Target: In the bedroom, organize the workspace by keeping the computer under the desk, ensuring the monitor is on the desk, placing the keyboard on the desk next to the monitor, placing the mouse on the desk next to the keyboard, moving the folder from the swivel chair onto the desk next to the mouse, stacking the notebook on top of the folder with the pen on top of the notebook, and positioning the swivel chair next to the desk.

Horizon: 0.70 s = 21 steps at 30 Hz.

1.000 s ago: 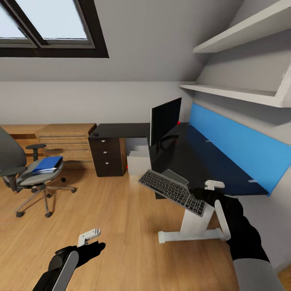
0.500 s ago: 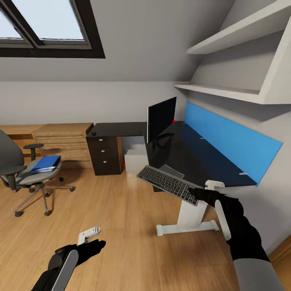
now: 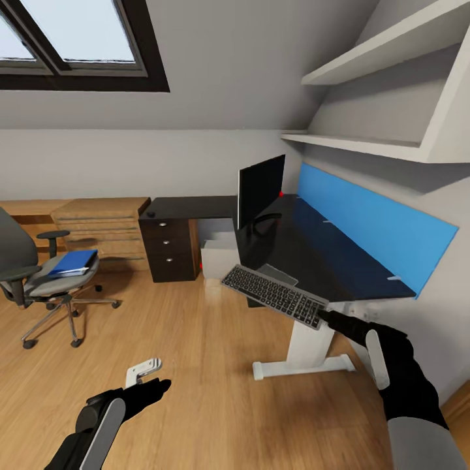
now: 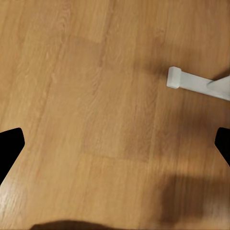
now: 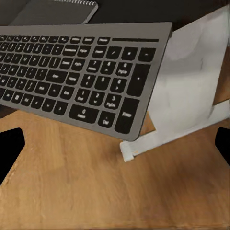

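head view gives us the desk (image 3: pixel 307 251), its glossy black top running along the wall under a blue panel (image 3: pixel 375 228), with the monitor (image 3: pixel 260 189) upright on it near the corner. the keyboard (image 3: pixel 274 295) juts off the desk's near edge, tilted, its far side over the top and its near end out over the floor (image 3: pixel 196 365). our right gripper (image 3: pixel 336 320) is at the keyboard's near end, touching or just short of it; we cannot tell from this view whether it grips. right wrist view shows the keyboard (image 5: pixel 81 72) close ahead, the two black fingertips (image 5: pixel 9 148) spread wide at the picture's edges with nothing between them but floor, so that gripper is released. behind the keyboard in that view lies the notebook (image 5: pixel 57 12), grey, on the dark top, and the desk's white leg (image 5: pixel 187 96) stands beside.

our left gripper (image 3: pixel 147 378) hangs low over bare floor, well apart from the desk; left wrist view shows its fingertips (image 4: pixel 9 148) wide apart, empty, with the white desk foot (image 4: pixel 196 84) ahead.

the chair (image 3: pixel 39 274) stands far left, well apart from the desk, with the folder (image 3: pixel 73 263) on its seat. the mouse (image 3: pixel 151 213) sits on the desk's far wing above the drawers (image 3: pixel 168 251). the computer (image 3: pixel 219 258) stands under the desk beside them.
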Motion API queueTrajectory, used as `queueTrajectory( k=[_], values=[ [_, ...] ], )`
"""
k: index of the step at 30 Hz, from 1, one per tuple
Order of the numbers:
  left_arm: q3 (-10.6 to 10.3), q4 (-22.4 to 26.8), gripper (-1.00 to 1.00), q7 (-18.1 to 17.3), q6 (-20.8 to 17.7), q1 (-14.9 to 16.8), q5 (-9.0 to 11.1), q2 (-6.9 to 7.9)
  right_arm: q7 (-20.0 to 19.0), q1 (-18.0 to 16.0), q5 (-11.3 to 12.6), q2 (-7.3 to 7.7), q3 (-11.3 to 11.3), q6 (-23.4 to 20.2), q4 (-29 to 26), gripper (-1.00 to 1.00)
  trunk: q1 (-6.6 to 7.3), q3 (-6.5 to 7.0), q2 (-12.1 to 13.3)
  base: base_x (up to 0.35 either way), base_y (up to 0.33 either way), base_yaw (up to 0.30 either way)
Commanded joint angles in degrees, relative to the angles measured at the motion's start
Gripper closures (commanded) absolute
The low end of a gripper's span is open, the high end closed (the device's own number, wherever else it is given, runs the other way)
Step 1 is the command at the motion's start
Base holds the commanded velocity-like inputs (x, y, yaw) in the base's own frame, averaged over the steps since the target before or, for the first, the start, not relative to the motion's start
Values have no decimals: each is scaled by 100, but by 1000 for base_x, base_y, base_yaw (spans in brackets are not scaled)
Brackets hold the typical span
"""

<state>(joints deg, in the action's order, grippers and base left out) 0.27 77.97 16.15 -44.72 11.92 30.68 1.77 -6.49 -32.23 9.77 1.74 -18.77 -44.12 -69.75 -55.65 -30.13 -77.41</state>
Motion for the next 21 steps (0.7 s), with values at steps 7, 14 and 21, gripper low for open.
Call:
queueTrajectory(
  k=[7,14,21],
  values=[
    [-1,9,-100,68,-19,4,61,1,-92,-10,690,149,-895,-46,428,-100,-154,-132,-286,0,0,0],
    [-1,8,-100,79,-19,4,56,-1,-104,-11,1731,426,-1271,-52,944,-100,-308,-258,-567,0,0,0],
    [-5,11,-100,81,-19,4,53,-1,-104,-16,2656,853,-1335,-53,1669,-100,-462,-383,-847,0,0,0]
  ],
)
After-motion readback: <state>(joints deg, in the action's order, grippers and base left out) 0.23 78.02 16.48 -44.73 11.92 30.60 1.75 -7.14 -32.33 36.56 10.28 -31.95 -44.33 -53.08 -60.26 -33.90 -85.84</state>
